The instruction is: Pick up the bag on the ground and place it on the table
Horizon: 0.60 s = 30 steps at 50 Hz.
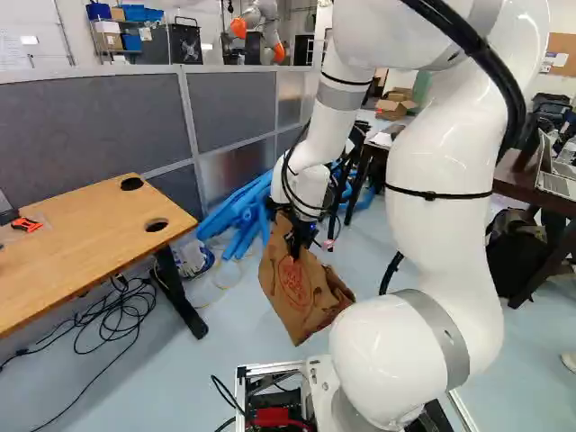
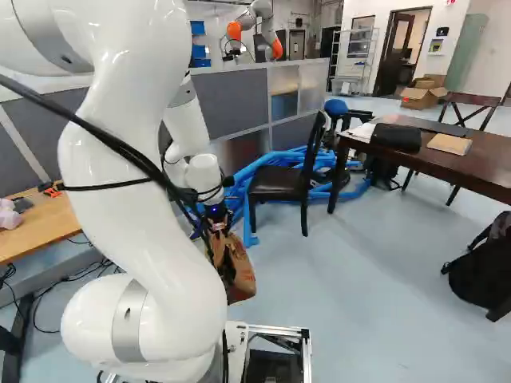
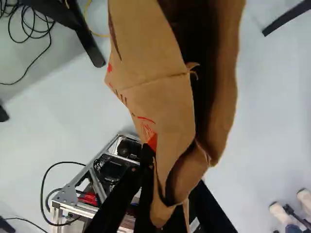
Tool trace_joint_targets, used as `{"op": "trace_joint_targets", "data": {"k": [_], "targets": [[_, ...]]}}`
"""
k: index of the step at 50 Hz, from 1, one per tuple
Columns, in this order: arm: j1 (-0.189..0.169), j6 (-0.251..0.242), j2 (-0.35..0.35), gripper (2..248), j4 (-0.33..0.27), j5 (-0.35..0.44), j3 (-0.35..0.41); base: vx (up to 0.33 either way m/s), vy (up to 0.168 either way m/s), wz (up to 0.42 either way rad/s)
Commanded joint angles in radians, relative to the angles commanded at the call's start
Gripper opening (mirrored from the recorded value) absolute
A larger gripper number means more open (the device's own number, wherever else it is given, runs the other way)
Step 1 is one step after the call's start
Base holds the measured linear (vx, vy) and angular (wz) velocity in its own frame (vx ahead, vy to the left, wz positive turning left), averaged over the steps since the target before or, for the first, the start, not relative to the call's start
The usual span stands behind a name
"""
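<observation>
In the left base view my gripper (image 1: 295, 243) points down, shut on the upper part of a brown paper bag (image 1: 297, 292) with a red print. The bag hangs tilted above the floor, right of the wooden table (image 1: 99, 236) and apart from it. The right base view shows the bag (image 2: 238, 275) partly hidden behind my arm. Seen from the wrist, crumpled paper of the bag (image 3: 163, 92) is pinched between the fingers of the gripper (image 3: 167, 213), its open mouth spreading ahead of them.
Black cables (image 1: 108, 315) lie under the wooden table, whose dark leg (image 1: 180, 297) stands near the bag. Blue tubes (image 1: 238, 211) lie by the grey partition (image 1: 99, 126). A black chair (image 2: 279, 182), a dark table (image 2: 447, 155) and a backpack (image 2: 479, 267) stand further right. Another robot (image 2: 259, 28) is behind.
</observation>
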Motion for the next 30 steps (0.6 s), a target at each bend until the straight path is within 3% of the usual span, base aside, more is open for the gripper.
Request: {"op": "trace_joint_targets", "data": {"k": [30], "targets": [[-0.037,0.316,0.092,26,0.000,-0.105,-0.025,0.000,0.000,0.000]]}}
